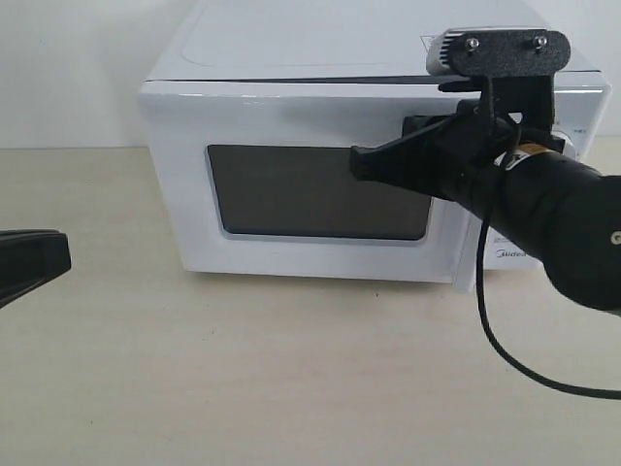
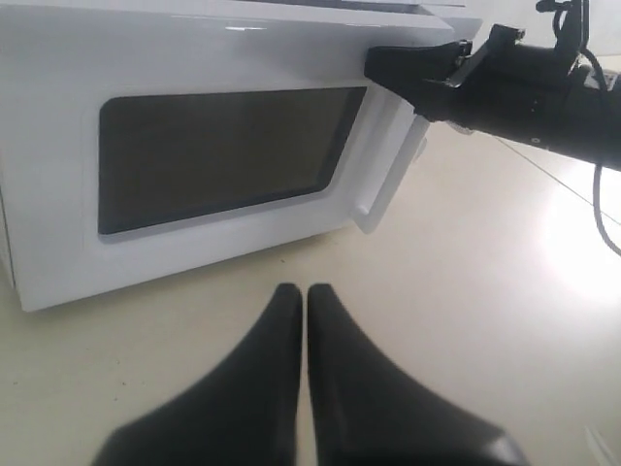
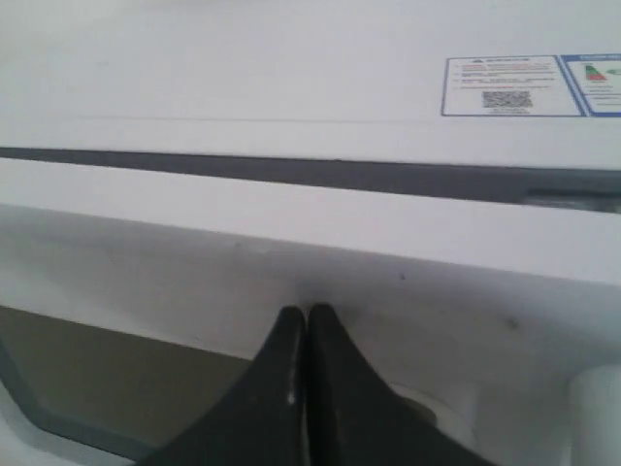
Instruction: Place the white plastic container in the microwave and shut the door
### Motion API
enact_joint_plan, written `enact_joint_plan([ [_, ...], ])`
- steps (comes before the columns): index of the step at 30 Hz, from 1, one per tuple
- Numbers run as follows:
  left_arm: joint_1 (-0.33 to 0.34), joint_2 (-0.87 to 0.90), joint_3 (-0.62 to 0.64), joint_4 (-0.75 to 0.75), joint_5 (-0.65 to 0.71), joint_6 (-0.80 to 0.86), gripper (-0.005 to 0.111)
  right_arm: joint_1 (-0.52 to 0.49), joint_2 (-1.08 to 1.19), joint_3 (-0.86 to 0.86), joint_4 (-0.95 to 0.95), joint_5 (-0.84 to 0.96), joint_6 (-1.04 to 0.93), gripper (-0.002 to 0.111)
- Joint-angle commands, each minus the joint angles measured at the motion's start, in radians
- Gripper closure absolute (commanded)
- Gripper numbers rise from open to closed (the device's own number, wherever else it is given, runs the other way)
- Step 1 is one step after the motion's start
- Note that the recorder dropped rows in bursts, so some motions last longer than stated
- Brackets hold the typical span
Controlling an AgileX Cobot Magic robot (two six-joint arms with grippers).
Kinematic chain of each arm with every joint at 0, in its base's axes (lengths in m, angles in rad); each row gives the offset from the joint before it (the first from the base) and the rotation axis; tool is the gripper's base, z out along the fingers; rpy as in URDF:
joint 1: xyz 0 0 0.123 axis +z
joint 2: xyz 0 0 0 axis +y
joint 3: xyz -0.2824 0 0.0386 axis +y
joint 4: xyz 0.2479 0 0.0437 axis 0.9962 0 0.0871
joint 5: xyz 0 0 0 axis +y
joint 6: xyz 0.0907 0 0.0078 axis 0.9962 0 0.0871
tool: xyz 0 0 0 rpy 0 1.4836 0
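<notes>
The white microwave (image 1: 291, 39) faces me with its door (image 1: 179, 184) swung against the body; a thin dark seam runs along the door's top edge. My right gripper (image 1: 357, 163) is shut and empty. In the right wrist view its tips (image 3: 307, 313) touch the door's white frame just above the dark window (image 3: 97, 369). The vertical handle (image 2: 388, 180) lies beside that gripper. My left gripper (image 2: 304, 291) is shut with nothing in it, high over the table at the left (image 1: 60, 257), short of the microwave. The white plastic container is out of view.
A black cable (image 1: 490, 330) hangs from the right arm down to the beige table (image 1: 291, 379). Stickers (image 3: 505, 85) lie on the microwave's top. The right arm covers most of the control panel.
</notes>
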Motion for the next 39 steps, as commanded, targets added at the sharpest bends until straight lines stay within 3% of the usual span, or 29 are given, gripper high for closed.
enact_joint_plan([
  [1, -0.009, -0.006, 0.004, 0.005, -0.022, -0.008, 0.102, -0.004, 0.003, -0.011, 0.08, -0.062, -0.062, 0.109],
  [28, -0.009, -0.006, 0.004, 0.005, -0.038, -0.001, 0.102, -0.071, 0.003, -0.033, 0.135, -0.079, -0.122, 0.109],
  [39, -0.009, -0.006, 0.004, 0.007, -0.038, 0.006, 0.102, -0.093, -0.014, -0.086, 0.132, 0.056, -0.181, 0.109],
])
